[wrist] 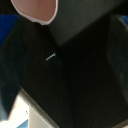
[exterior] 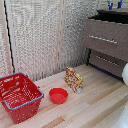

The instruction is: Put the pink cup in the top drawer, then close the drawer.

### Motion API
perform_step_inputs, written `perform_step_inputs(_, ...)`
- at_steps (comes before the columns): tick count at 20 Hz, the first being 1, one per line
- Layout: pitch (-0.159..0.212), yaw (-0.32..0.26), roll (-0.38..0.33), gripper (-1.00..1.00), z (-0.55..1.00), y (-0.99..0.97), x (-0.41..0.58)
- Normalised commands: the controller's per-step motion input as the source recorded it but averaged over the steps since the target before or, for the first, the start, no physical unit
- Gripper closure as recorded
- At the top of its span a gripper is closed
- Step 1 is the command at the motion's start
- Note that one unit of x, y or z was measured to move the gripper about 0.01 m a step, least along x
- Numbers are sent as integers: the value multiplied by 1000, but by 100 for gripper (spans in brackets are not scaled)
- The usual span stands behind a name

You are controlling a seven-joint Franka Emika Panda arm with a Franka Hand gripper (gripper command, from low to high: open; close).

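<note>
The hand (exterior: 115, 5) hovers above the open top drawer (exterior: 106, 36) of the brown chest; only its blue fingertips show, so whether they grip cannot be told. Only the wrist view shows the pink mug (wrist: 36, 10), over the drawer's dark interior; its orientation is unclear.

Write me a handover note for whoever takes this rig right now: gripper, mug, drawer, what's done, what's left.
Gripper: above the open top drawer of the chest; its blue tips stand apart with nothing pink between them in the exterior view, so it looks open.
Pink mug: seen only in the wrist view, against the drawer's dark inside; apparently set down there, though contact is not visible.
Done: the mug is off the table and at the drawer.
Left: confirm the release, clear the gripper, push the top drawer shut.
Untouched on the table: red basket, red bowl, snack box.
</note>
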Motion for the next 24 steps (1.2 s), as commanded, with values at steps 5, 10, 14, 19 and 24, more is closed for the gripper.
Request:
perform_step_inputs(5, 13, 51, -97, -100, 225, 494, -153)
perform_step_inputs(10, 7, 95, -199, -100, 278, 337, -131)
perform_step_inputs(14, 0, 129, -295, -100, 126, 125, -59)
perform_step_inputs(19, 7, 146, -348, -100, -13, 70, 0)
perform_step_inputs(24, 30, 118, -369, -100, -64, 155, -6)
